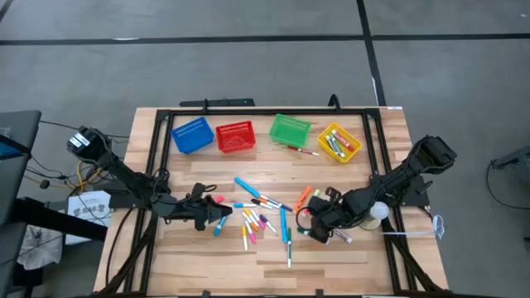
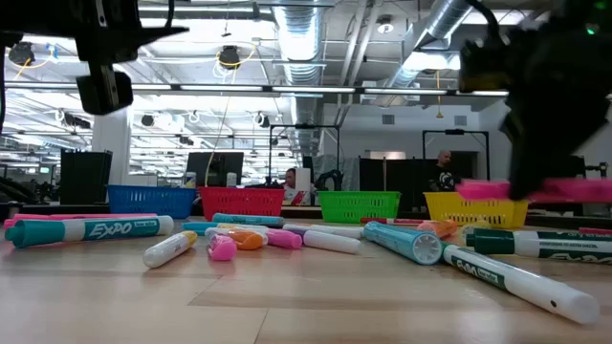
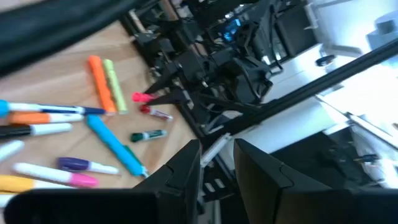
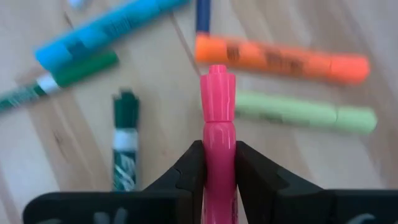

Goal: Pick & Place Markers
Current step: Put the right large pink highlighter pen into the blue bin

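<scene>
Markers [image 1: 263, 217] are seen scattered across the middle of the bench [image 1: 273, 174], between the two arms, with four mesh baskets [image 1: 237, 136] ranged along its far edge; a few markers already lie in the yellow basket [image 1: 340, 142] and one beside the green basket [image 1: 290, 129]. A pink marker [image 4: 217, 124] is shown clamped between the fingers [image 4: 184, 174] of the right gripper [image 1: 319, 222], toward the bench's right edge, above a dark green marker [image 4: 125, 146], an orange marker [image 4: 280, 61] and a light green one [image 4: 305, 112] lying on the wood. The left gripper [image 1: 203, 211] is held raised near the left end of the scatter, its fingers [image 3: 186, 168] a little apart and nothing seen between them.

Such markers are judged light, stiff and smooth-barrelled, so they are likely to roll on the wood and to slip or pivot if pinched near an end. A hold across the barrel at mid-length is judged soundest; the pink one is gripped across its body, with its cap end projecting forward.

"EXPO" is read on a teal marker [image 2: 91, 230] in the low view. Lettering on a green-and-white marker [image 2: 521, 277] near the right cannot be made out with certainty.
</scene>
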